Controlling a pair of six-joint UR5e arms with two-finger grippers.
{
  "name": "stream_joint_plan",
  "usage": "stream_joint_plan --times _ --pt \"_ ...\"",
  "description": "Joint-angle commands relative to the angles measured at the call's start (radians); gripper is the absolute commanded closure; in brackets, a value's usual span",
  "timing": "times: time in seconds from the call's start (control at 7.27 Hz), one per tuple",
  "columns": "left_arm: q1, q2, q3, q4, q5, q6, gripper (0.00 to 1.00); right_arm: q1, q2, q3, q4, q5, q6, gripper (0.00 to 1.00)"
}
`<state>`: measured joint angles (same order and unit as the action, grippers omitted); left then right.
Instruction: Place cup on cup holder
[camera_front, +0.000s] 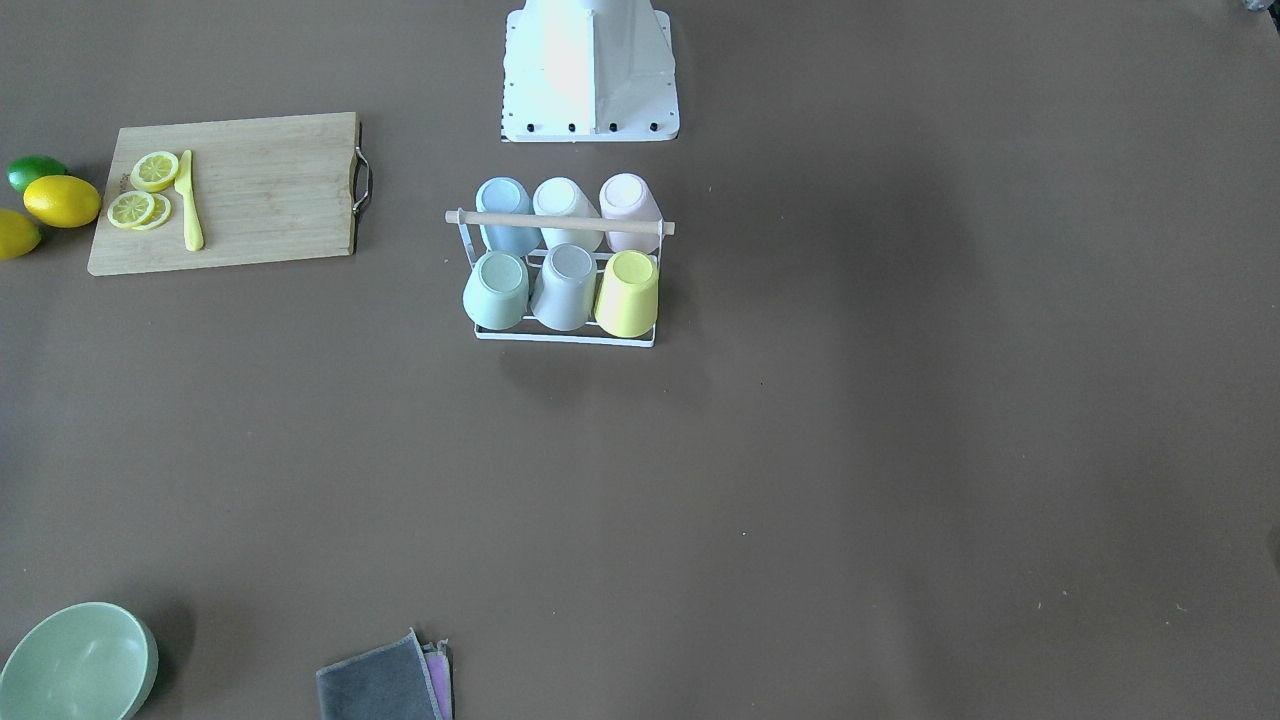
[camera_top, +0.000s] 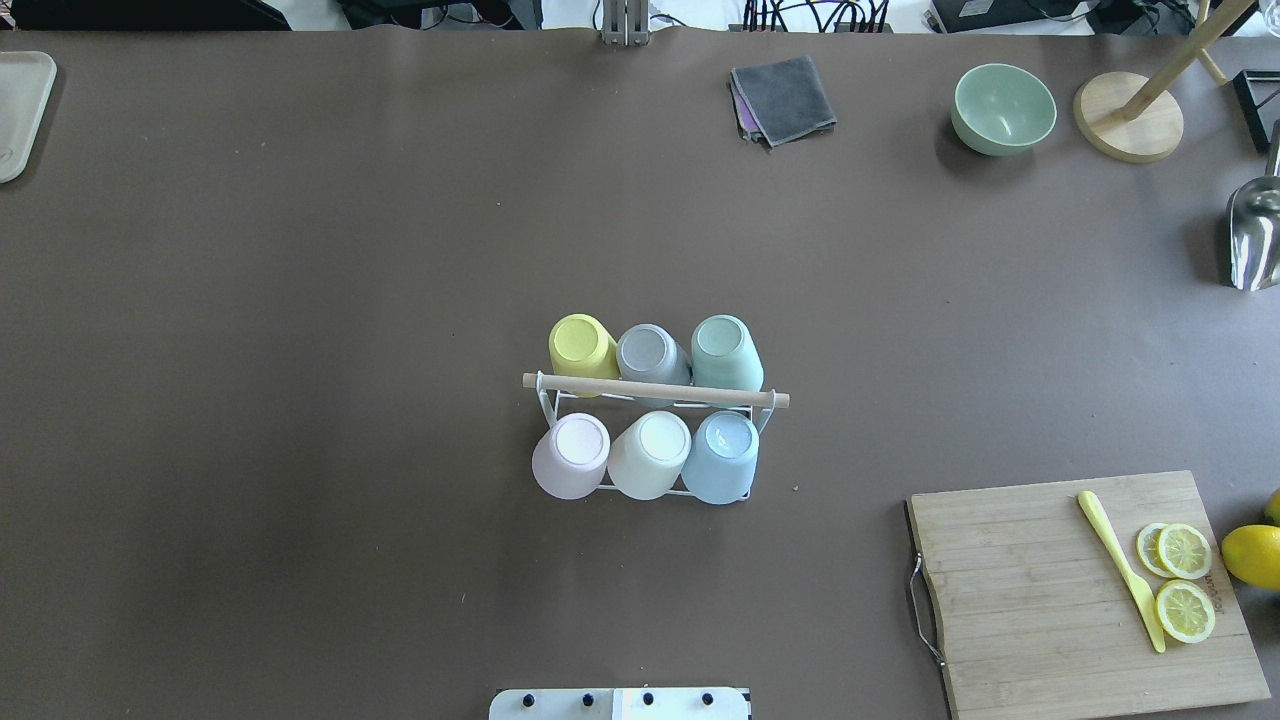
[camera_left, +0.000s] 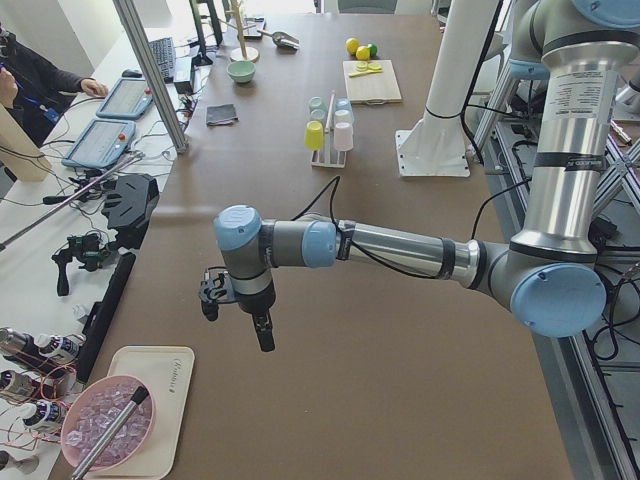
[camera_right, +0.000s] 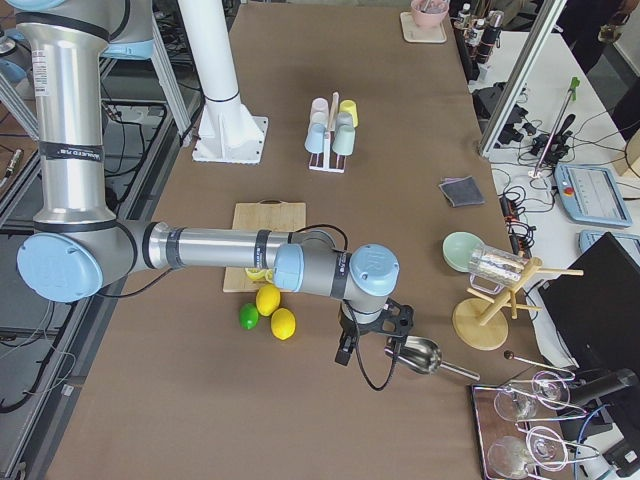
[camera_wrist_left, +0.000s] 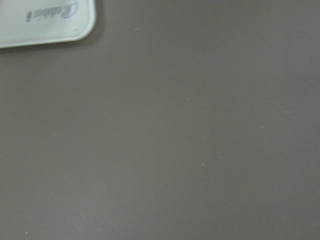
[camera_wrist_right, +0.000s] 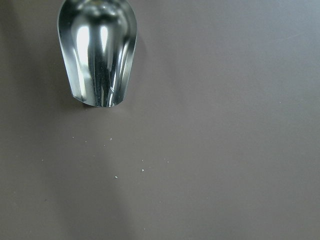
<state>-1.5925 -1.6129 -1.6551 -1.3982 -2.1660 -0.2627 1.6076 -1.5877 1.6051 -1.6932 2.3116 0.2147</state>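
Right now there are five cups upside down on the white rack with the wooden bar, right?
Not five: the overhead exterior view shows six cups upside down on the cup holder, three on each side of its wooden bar.

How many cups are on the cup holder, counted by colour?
Yellow cup: 1
Grey cup: 1
Green cup: 1
Pink cup: 1
White cup: 1
Blue cup: 1
Total: 6, all upside down on the cup holder.
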Motion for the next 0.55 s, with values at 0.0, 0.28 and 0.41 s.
stream_joint_plan --times 0.0,0.28,0.41 --pt "-0.119 0.044 -0.002 0.001 -0.002 0.234 0.02 0.000 0.000 0.001 0.001 0.000 0.000 0.00" --pt "-0.122 0.041 -0.008 0.001 -0.017 0.374 0.02 0.000 0.000 0.004 0.000 0.002 0.000 0.00" --pt "-0.119 0.033 -0.006 -0.002 -0.097 0.441 0.02 0.000 0.000 0.004 0.001 0.003 0.000 0.00"
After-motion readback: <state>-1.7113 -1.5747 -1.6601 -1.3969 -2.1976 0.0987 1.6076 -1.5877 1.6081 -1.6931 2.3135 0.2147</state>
